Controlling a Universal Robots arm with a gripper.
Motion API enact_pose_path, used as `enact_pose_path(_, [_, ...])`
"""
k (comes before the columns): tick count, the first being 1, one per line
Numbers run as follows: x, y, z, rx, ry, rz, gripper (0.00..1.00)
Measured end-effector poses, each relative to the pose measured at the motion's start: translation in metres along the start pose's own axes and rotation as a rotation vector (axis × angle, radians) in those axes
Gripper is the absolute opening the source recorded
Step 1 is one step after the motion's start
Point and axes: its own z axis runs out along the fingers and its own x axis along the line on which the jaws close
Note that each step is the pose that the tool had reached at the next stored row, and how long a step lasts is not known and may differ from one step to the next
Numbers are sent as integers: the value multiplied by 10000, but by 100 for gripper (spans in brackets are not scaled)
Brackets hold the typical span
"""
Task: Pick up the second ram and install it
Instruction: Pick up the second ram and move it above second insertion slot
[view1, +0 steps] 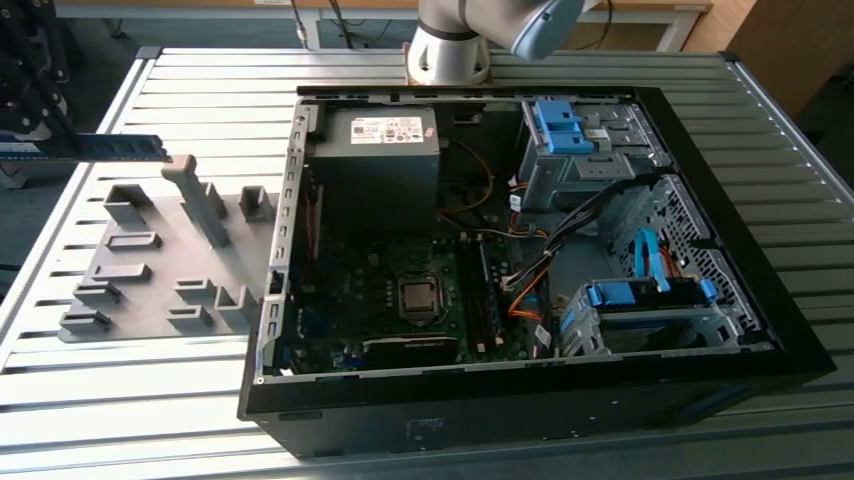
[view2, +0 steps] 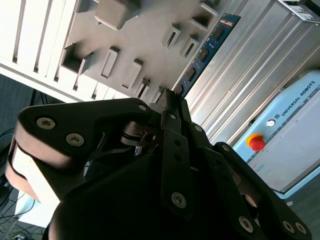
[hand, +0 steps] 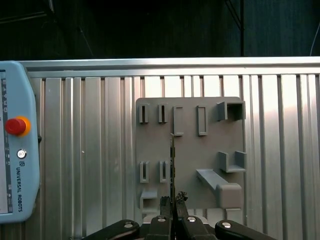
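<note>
Pinching the second ram (view1: 123, 148) near its middle, the gripper (hand: 173, 201) hangs by the grey holder tray (hand: 190, 150) at the exterior view's left, stick raised above its blocks

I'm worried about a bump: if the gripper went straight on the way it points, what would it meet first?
Probably the grey holder plate: the gripper is shut on the second ram, which it holds level. The gap between them is unclear.

In the second wrist view the fingers (view2: 174, 116) hide one end of the second ram (view2: 204, 52). The first wrist view's edge cuts off the pendant (hand: 17, 150).
</note>
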Motion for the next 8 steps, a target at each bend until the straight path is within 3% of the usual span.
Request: enact_pose_path(8, [-1, -47, -1, -22, 0, 2, 14])
